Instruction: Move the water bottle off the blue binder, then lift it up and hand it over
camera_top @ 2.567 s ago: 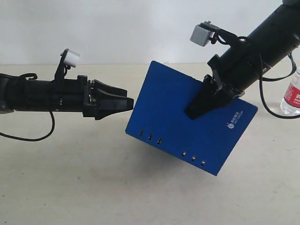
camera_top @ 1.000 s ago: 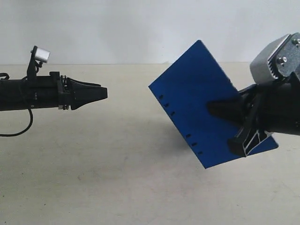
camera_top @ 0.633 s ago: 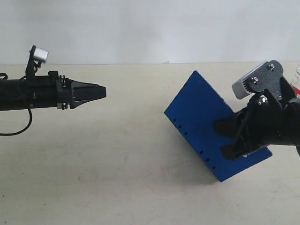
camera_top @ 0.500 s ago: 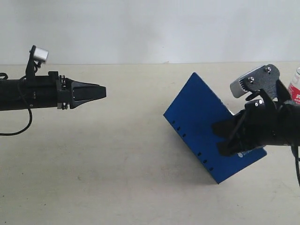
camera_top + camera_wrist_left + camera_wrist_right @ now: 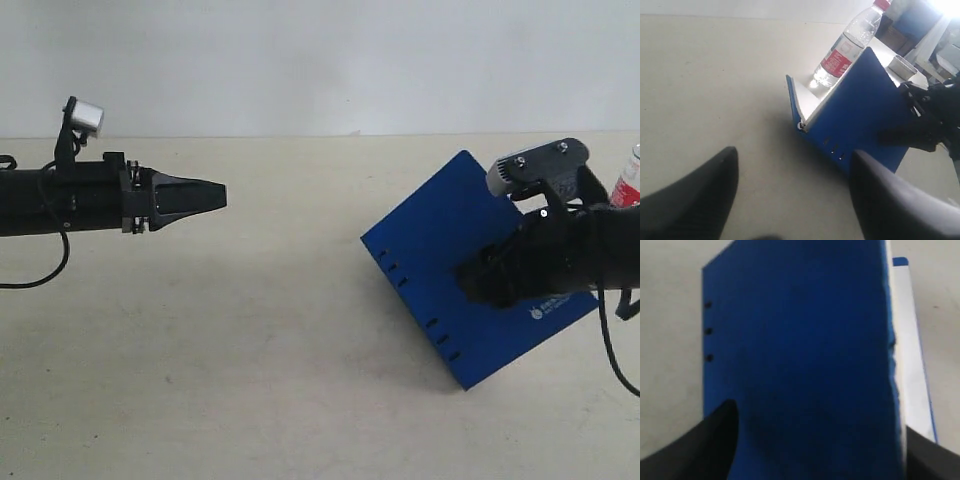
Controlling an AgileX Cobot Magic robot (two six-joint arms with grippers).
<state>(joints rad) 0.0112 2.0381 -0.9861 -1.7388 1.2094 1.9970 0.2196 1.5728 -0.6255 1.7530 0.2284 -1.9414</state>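
Two grippers are mine, and both stand spread with nothing clamped. On my right gripper (image 5: 478, 282) the wrist view shows the fingers (image 5: 720, 440) wide apart at either side of the blue binder (image 5: 430, 250), its broad face filling the space beyond them. Whether a pad touches the cover I cannot tell. The binder is tilted, its lowest corner down on the table (image 5: 250, 350), its covers splayed apart like a tent in my left wrist view. My left gripper (image 5: 215, 195) hangs level and well apart from it, empty.

The water bottle (image 5: 842, 50) stands upright behind the binder, at the far right of the exterior view, so that part looks done. What is left, as I judge it, is the lift and the handover.

To do that well I should close my right jaws squarely on one cover near its free edge, well clear of the slots (image 5: 432, 322) by the spine. I should raise it slowly so the loose cover does not swing into the bottle. Then I present the opposite edge toward my left gripper and open only once that side has clamped.
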